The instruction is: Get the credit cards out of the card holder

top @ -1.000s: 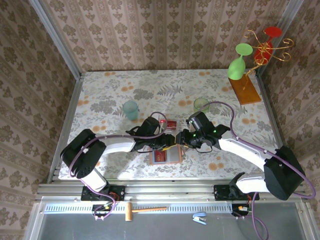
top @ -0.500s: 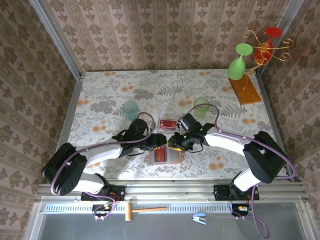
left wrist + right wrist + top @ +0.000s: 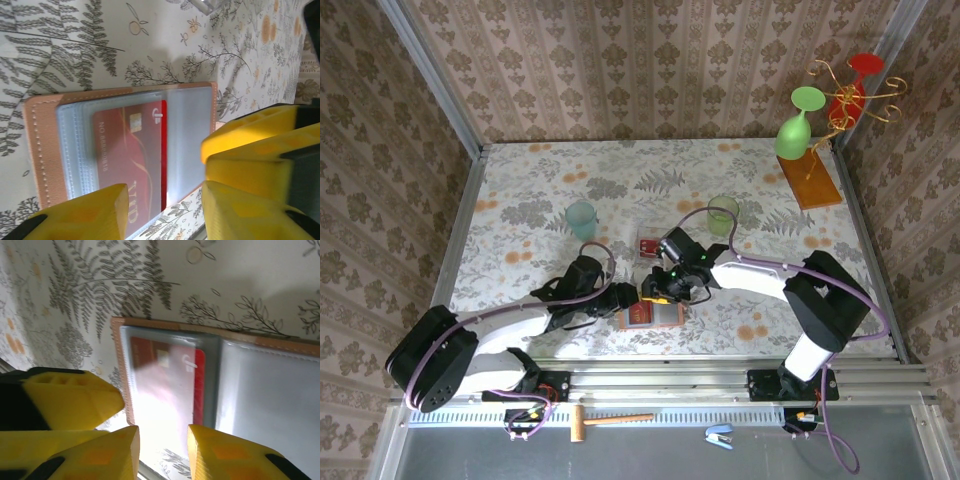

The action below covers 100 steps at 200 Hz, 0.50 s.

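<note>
one credit card (image 3: 132, 160) in the card holder (image 3: 42, 145) (chip crisp at left wrist).

Brown damask-papered walls (image 3: 650, 60) enclose a table (image 3: 540, 170) covered in pale fern-and-orange floral cloth, evenly lit.

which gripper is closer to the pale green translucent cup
Right. The right gripper sits down-left of the pale green translucent cup; the left gripper lies farther left again.
</note>
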Available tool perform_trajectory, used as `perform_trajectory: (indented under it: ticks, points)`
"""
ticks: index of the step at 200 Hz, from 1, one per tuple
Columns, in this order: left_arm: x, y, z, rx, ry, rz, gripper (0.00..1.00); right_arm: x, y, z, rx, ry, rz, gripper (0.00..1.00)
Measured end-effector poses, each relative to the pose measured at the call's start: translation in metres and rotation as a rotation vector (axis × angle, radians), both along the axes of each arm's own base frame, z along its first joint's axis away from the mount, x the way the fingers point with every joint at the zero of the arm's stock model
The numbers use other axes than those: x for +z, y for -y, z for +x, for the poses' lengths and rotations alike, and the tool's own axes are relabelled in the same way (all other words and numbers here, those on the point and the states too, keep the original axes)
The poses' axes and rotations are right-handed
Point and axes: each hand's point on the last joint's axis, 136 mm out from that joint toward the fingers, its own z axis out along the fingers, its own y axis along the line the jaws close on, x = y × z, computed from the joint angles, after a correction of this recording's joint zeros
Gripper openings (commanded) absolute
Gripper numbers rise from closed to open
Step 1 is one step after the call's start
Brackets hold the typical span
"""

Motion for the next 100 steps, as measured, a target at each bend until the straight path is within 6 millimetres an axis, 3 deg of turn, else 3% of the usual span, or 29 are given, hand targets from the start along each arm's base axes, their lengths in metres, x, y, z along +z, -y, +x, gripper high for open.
perform_trajectory:
  ticks: [40,100]
  points:
    - [0.0020,0.0006,0.0031,0.013,0.007,-0.009,0.20,0.0075,-0.0039,0.0041,0.002,0.012,0.009,0.22]
    - [0.0008,-0.0005,0.0039,0.018,0.013,-0.015,0.14,0.0012,-0.0036,0.0032,0.001,-0.003,-0.003,0.21]
